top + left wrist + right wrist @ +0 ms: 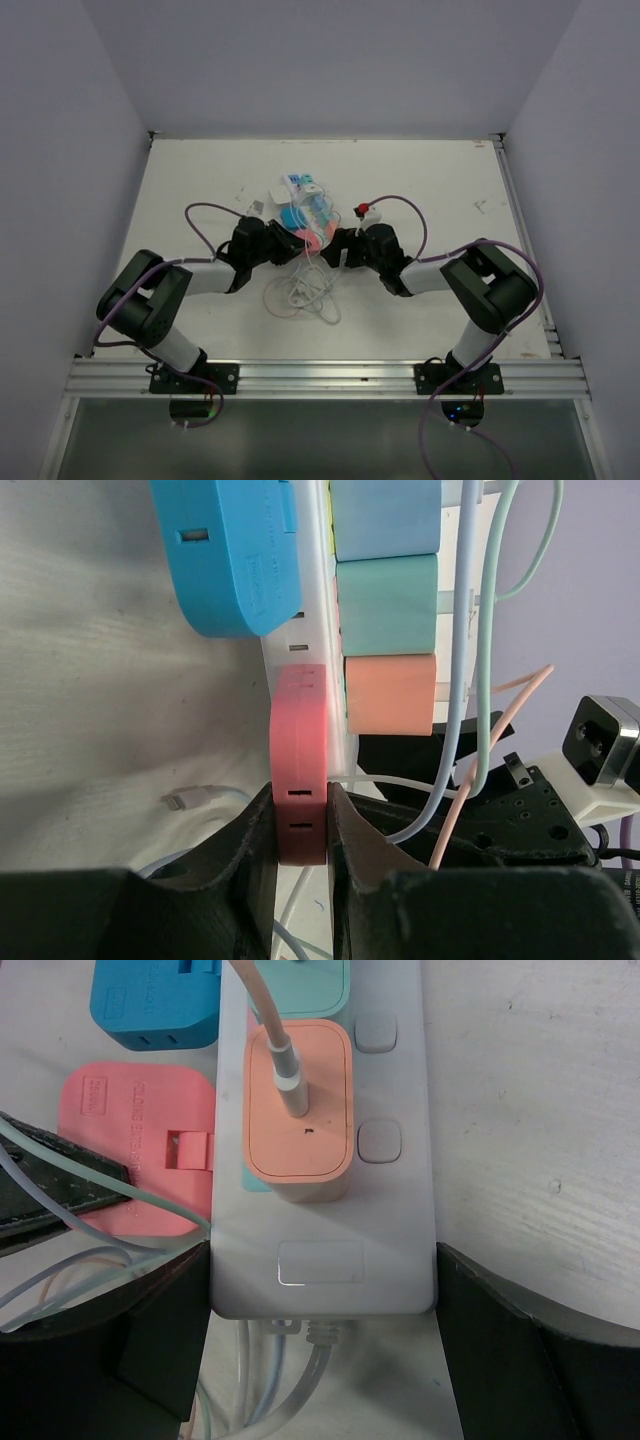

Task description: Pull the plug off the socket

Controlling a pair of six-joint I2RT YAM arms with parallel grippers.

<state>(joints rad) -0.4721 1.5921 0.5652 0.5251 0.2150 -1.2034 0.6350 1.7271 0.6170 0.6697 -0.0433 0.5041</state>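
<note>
Grasping looks done on both sides, so the step in hand is the pull itself. Your left fingers (245,855) are closed on the pink plug (300,770), one on each flat face near its outer end, with no gap showing. Your right fingers (505,1345) straddle the cable end of the socket (325,1230). Each seems to touch one long edge, so I read them as clamped on the strip to brace it. From above, your two arms meet over the socket near the middle of the worktop (200,190).

The pink plug lies flat against the socket's side edge, the one facing your left arm. It is just beside the orange cube (298,1110), which stands on the strip's top face with a cable in it. A blue plug (230,555) sits further along that same edge. You cannot tell how deep the pink plug's pins sit, because the joint is hidden.

Next, draw the left fingers straight away from that side edge, in line with the pins, while the right fingers hold the strip down. Any tilt would likely bind the pins. Mind the loose cables (300,290) coiled on the worktop near both sets of fingers, which could drag along.
</note>
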